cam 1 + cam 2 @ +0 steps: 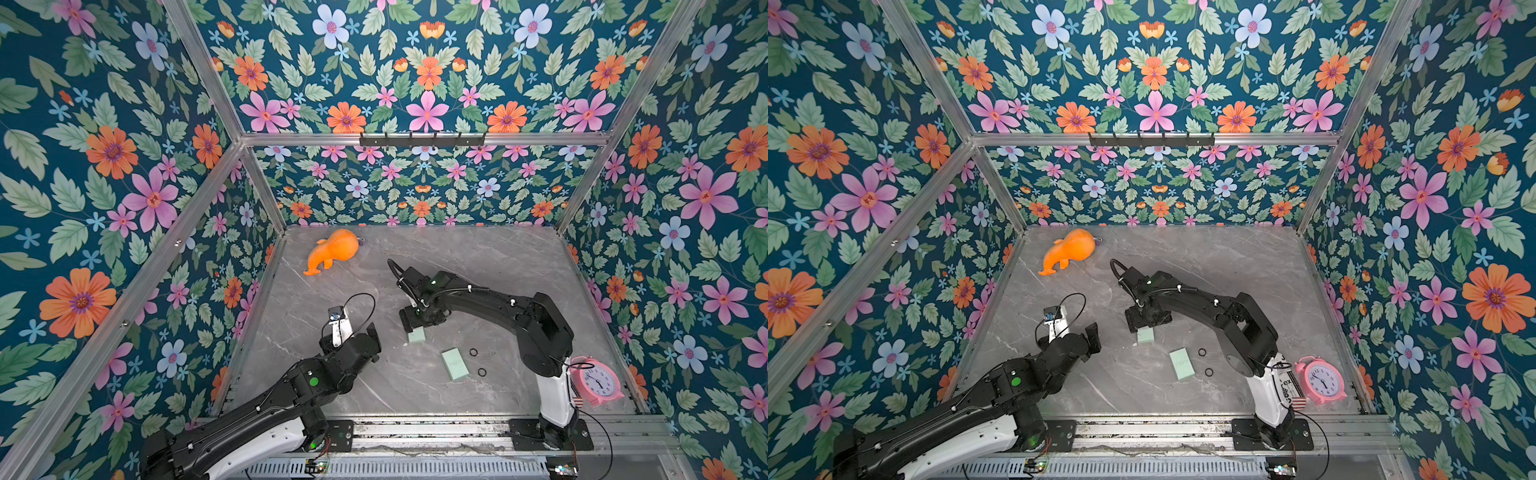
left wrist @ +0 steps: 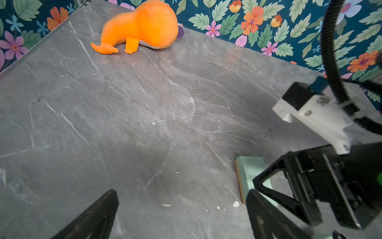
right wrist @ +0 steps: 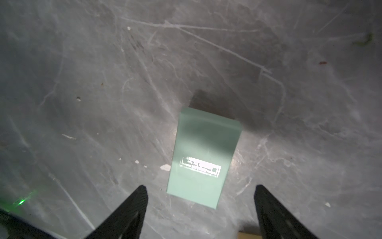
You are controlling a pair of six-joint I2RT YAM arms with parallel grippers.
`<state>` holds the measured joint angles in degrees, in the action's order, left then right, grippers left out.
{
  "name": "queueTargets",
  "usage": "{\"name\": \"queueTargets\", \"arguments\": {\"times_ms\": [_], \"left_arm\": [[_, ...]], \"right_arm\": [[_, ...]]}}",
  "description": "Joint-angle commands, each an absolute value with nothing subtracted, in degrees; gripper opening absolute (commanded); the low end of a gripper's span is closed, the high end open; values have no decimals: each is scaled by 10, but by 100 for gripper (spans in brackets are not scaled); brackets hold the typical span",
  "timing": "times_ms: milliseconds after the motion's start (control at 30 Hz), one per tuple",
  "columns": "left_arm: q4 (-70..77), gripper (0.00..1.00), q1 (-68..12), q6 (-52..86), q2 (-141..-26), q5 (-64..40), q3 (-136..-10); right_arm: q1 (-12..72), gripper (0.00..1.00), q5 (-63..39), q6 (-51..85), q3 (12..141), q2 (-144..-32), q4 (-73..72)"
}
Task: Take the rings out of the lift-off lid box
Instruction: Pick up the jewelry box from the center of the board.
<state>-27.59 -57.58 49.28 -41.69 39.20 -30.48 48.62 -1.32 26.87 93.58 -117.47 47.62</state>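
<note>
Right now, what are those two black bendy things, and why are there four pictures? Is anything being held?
Those are two robot arms, fixed at the near edge of a grey table. Each ends in a gripper, which is two fingers that pinch like tongs.

Two pictures come from two cameras high above, looking down at everything. The other two come from small cameras on the arms' wrists, so black fingers poke into them.

On the table lie an orange plush toy, a pink alarm clock, and a mint-green box half with two tiny black rings beside it.

The left gripper is open over bare table. The right gripper is open too, and the other box half lies loose on the table by its fingers. Nothing is held.
</note>
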Motion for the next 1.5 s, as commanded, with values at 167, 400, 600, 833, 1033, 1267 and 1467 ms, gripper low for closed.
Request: {"name": "queueTargets", "arguments": {"times_ms": [167, 400, 600, 833, 1033, 1267, 1467], "left_arm": [[-233, 99, -555, 465, -429, 363, -291], [-192, 99, -554, 464, -436, 346, -261], [-89, 99, -554, 400, -426, 293, -206], [96, 100, -559, 277, -415, 254, -123], [282, 99, -609, 147, -406, 236, -50], [392, 99, -738, 11, -542, 317, -67], [437, 99, -739, -24, -572, 337, -72]], "right_arm": [[504, 79, 26, 275, 962, -1213, 522], [506, 57, 25, 283, 947, -1212, 512], [506, 47, 8, 272, 931, -1176, 499], [492, 46, -94, 256, 827, -1047, 411], [482, 45, -179, 251, 750, -961, 354], [474, 44, -231, 250, 690, -892, 310], [474, 44, -253, 244, 657, -865, 297]]}}
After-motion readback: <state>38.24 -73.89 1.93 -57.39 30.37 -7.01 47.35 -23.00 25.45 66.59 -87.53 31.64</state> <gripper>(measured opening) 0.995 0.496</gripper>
